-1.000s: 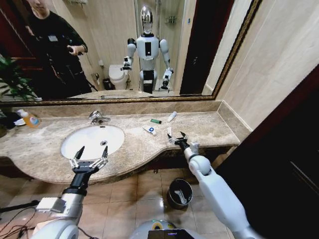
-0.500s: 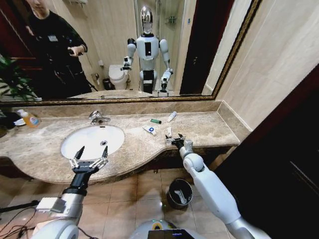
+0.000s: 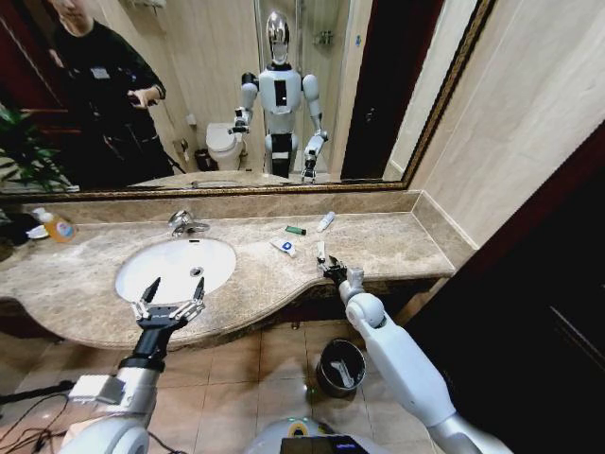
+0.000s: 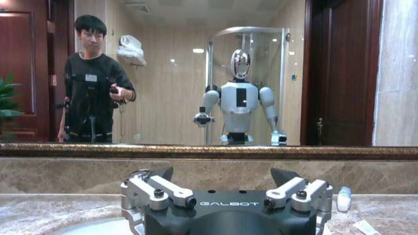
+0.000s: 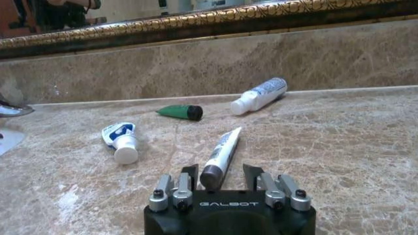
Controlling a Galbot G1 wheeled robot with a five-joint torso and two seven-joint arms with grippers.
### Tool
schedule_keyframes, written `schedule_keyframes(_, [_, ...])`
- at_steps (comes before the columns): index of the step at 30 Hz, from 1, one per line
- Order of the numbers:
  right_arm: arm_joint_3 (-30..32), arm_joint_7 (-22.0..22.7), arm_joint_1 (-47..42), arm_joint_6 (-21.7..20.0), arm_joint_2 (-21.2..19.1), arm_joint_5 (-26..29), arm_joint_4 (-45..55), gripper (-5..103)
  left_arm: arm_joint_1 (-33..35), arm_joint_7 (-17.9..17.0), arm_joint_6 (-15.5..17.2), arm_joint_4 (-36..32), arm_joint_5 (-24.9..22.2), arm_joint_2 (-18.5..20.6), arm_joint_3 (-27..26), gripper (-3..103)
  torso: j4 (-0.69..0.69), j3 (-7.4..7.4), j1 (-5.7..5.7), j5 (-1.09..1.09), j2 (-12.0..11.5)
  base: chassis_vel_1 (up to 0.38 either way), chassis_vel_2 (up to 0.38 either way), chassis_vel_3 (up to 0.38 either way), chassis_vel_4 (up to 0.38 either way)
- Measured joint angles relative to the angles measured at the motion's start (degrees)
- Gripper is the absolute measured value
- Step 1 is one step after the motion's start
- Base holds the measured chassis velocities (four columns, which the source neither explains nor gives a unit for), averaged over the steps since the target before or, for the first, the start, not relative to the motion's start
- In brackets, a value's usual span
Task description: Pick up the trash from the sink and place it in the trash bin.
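Several bits of trash lie on the marble counter right of the sink [image 3: 142, 274]: a white tube [image 3: 321, 251] [image 5: 224, 144], a white sachet with a blue mark [image 3: 284, 247] [image 5: 119, 138], a green piece [image 3: 296, 230] [image 5: 176, 111] and a small white tube [image 3: 325, 221] [image 5: 260, 95]. My right gripper [image 3: 330, 269] [image 5: 220, 170] is down at the counter's front edge, fingers drawn in on the dark-capped end of the nearest white tube, which still lies flat. My left gripper [image 3: 175, 288] [image 4: 222, 174] hangs open at the basin's front rim, holding nothing. The trash bin [image 3: 326, 355] stands on the floor below the counter.
A chrome tap [image 3: 184, 222] rises behind the basin. At the counter's far left stands a clear bottle of orange liquid [image 3: 57, 225]. A gold-framed mirror backs the counter, and a tiled wall closes it off on the right. Something white lies inside the bin.
My right gripper has slid left along the counter's front edge onto the white tube, and its fingers have gone from wide open to closed in on the cap. The left arm has not moved.
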Motion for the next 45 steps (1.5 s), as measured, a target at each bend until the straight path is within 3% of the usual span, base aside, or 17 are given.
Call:
schedule_keyframes(11, [0.20, -0.29, -0.74, 0.13, -0.24, -0.28, 0.35, 39, 0.00, 0.00, 0.00, 0.00, 0.00, 0.00, 0.00, 100, 0.00, 0.00, 0.00, 0.00, 0.00, 0.000, 0.000, 0.000, 0.000])
schedule_keyframes(12, [0.21, -0.31, -0.80, 0.15, -0.29, -0.28, 0.42, 28, 0.00, 0.00, 0.00, 0.00, 0.00, 0.00, 0.00, 100, 0.00, 0.00, 0.00, 0.00, 0.00, 0.000, 0.000, 0.000, 0.000])
schedule_keyframes(16, [0.30, -0.31, -0.97, 0.21, -0.37, -0.28, 0.71, 16, 0.00, 0.00, 0.00, 0.00, 0.00, 0.00, 0.00, 100, 0.00, 0.00, 0.00, 0.00, 0.00, 0.000, 0.000, 0.000, 0.000])
schedule_keyframes(31, [1.89, 0.17, -4.08, 0.77, -2.42, 0.33, 8.11, 16, 0.00, 0.00, 0.00, 0.00, 0.00, 0.00, 0.00, 100, 0.00, 0.00, 0.00, 0.00, 0.00, 0.000, 0.000, 0.000, 0.000])
schedule_keyframes(45, [13.55, -4.96, -22.67, 1.27, -7.12, 2.20, 24.63, 16, 0.00, 0.00, 0.00, 0.00, 0.00, 0.00, 0.00, 100, 0.00, -0.01, 0.00, 0.01, 0.00, 0.000, 0.000, 0.000, 0.000])
